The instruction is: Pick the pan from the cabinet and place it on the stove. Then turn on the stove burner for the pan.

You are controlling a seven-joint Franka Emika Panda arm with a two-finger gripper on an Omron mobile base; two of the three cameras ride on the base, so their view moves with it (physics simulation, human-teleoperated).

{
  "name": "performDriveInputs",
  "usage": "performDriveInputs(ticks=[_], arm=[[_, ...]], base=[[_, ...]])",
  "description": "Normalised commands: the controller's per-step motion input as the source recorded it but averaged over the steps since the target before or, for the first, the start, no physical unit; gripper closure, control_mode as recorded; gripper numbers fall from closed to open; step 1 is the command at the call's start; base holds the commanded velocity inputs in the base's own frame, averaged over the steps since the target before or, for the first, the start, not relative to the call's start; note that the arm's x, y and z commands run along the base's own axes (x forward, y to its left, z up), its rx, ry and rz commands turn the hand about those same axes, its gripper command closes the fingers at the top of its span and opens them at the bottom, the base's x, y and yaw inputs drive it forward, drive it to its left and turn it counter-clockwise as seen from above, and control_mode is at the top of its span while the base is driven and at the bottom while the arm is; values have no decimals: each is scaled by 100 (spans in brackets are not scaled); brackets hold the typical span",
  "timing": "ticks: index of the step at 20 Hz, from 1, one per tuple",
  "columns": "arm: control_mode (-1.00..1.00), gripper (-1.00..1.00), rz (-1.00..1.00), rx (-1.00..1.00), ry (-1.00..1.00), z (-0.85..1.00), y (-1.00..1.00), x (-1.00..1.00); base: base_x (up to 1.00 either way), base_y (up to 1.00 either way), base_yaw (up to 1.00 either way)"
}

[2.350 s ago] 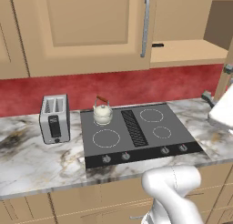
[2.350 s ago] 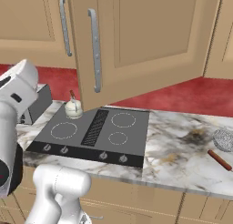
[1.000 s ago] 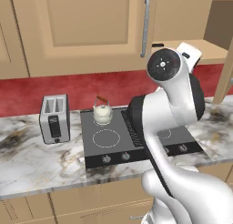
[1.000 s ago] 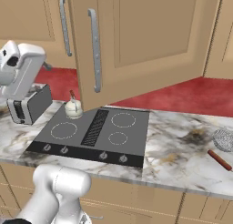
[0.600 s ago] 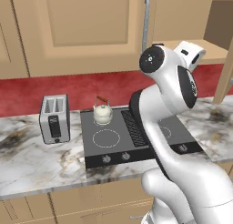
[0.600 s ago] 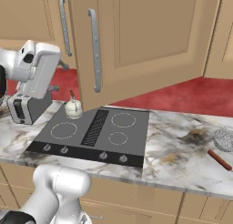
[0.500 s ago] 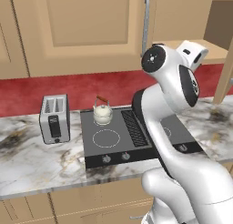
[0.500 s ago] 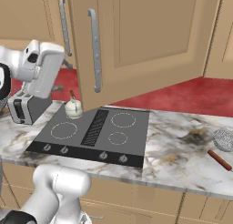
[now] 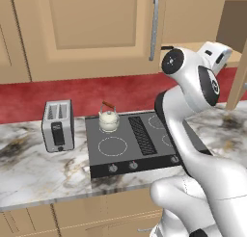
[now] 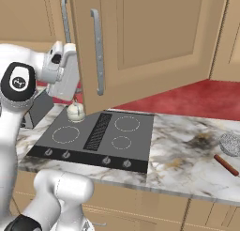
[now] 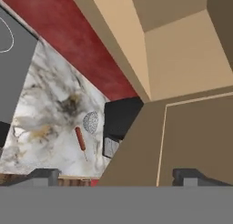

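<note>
Your arm has just swung up to the open cabinet (image 9: 193,14) at 1 o'clock of the stove (image 9: 120,156), tool (image 11: 117,176) empty with jaws wide; the pan should be inside, so push the door open wider next.

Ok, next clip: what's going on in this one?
A white Franka arm has its hand raised toward the open wall cabinet above the right side of the counter. Its gripper is open and holds nothing, with the fingertips set wide apart; the hand view looks along the cabinet's open door and interior. No pan sits on the stove yet; just a cream kettle stands on its back left burner. A toaster stands left of the stove.
</note>
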Motion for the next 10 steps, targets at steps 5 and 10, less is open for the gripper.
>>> performDriveInputs(ticks=[5,10], arm=[[-100,-100,-7,-2,5,-3,-58,2],[-100,-100,-9,0,3,-5,-81,-37]], base=[[0,0,0],[0,0,0]])
